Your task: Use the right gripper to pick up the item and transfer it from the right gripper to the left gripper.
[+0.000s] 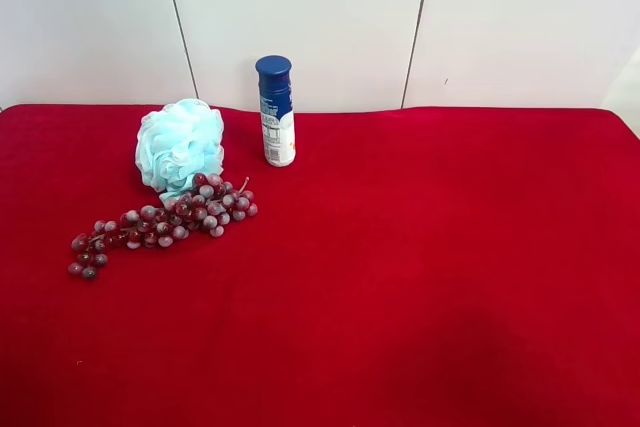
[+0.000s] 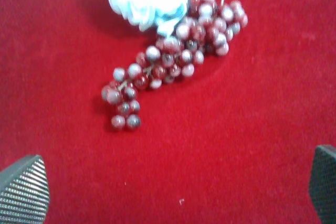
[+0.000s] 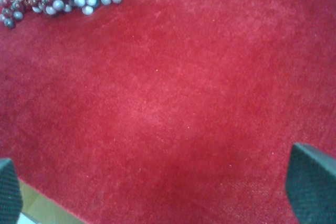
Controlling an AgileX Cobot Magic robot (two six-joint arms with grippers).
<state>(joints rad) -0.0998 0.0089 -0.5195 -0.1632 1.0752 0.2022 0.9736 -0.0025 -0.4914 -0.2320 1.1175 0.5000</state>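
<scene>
Perhaps a lab: red-clothed table (image 1: pixel 450 277), white panels (image 1: pixel 300 17).

Pouf (image 1: pixel 180 144): pale-blue ruffled mesh ball, resting on the table (image 1: pixel 420 267) near its far edge, toward the exterior high view's left. Intact, ungripped. Right gripper (image 3: pixel 157 192): jaws wide apart, nothing between, over bare table. Left gripper (image 2: pixel 173 187): jaws wide apart, empty, pouf well beyond them.
</scene>
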